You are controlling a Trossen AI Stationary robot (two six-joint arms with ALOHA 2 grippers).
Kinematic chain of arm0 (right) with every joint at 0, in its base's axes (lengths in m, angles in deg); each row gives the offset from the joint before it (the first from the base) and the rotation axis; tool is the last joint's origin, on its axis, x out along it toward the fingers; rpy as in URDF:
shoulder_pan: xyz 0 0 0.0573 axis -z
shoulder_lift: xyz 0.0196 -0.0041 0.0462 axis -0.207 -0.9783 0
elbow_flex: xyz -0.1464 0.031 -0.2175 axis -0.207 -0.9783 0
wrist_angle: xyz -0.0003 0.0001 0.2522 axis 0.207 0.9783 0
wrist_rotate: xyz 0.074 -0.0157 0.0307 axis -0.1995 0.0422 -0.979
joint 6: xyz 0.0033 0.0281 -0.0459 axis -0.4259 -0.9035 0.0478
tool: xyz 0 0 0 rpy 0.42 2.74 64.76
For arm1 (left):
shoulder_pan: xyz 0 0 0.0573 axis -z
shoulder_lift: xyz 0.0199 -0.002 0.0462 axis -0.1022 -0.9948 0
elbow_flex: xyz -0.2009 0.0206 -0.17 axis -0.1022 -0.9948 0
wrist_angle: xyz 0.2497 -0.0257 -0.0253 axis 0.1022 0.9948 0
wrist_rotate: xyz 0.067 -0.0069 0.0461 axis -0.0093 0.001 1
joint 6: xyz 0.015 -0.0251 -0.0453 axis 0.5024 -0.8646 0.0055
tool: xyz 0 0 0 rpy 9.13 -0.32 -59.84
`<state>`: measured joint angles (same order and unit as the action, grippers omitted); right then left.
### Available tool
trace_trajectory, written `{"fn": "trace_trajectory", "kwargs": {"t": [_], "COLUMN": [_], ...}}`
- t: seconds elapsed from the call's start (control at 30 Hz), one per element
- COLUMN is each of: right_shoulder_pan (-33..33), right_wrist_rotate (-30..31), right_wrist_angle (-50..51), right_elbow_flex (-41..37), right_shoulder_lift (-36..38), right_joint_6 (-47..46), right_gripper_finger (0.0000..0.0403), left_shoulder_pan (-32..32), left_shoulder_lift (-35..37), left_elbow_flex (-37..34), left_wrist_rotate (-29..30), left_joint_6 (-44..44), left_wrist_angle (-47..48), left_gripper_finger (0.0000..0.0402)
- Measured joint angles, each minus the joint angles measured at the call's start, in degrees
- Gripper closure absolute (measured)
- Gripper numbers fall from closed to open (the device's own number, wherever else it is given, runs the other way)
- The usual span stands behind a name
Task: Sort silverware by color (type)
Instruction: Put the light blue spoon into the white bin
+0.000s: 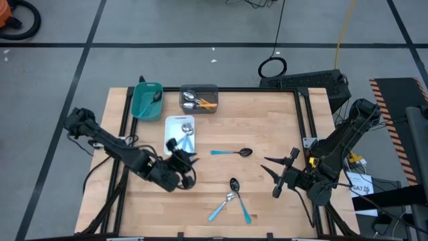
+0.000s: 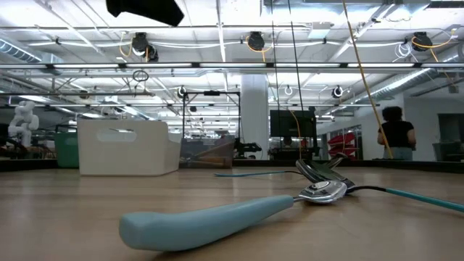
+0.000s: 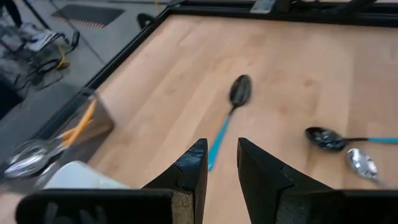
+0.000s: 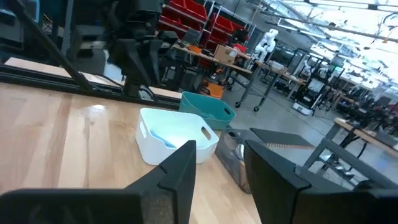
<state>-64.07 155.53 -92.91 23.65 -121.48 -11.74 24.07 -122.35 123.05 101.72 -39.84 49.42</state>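
Three light-blue-handled spoons lie flat on the wooden table. One with a black bowl (image 1: 231, 152) is mid-table; a black-bowled one (image 1: 238, 198) and a silver-bowled one (image 1: 223, 206) lie crossed near the front edge. My left gripper (image 1: 190, 161) hovers just off the near end of the white tray (image 1: 180, 130), open with a narrow gap and nothing in it; the mid-table spoon (image 3: 231, 112) lies beyond its fingers (image 3: 221, 155). My right gripper (image 1: 270, 175) waits open at the right, above the table, empty (image 4: 221, 158).
A teal tray (image 1: 147, 99) and a grey tray (image 1: 199, 98) holding orange-handled spoons stand at the far left edge; the white tray holds blue-handled spoons. In the low view the silver-bowled spoon (image 2: 217, 217) lies close in front. A black frame (image 1: 304, 120) borders the table.
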Motion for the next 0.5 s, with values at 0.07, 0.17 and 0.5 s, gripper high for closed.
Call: {"fn": "trace_trajectory", "kwargs": {"t": [0.07,0.17,0.5], "right_shoulder_pan": [0.0,0.0,0.0], "right_wrist_rotate": [-1.6,-4.6,-13.8], "right_wrist_angle": [1.6,4.1,7.3], "right_elbow_flex": [0.0,0.0,0.0], "right_shoulder_lift": [0.0,0.0,-1.0], "right_joint_6": [-2.8,-7.4,-19.8], "right_gripper_finger": [0.0273,0.0273,0.0273], "left_shoulder_pan": [0.3,0.6,3.7], "left_shoulder_lift": [-2.4,-5.3,-13.0], "left_elbow_flex": [0.0,0.0,0.0], "left_wrist_rotate": [0.5,-0.1,-1.3], "left_joint_6": [1.7,3.9,8.4], "left_wrist_angle": [-3.4,-8.1,-22.9], "left_gripper_finger": [0.0314,0.0314,0.0314]}}
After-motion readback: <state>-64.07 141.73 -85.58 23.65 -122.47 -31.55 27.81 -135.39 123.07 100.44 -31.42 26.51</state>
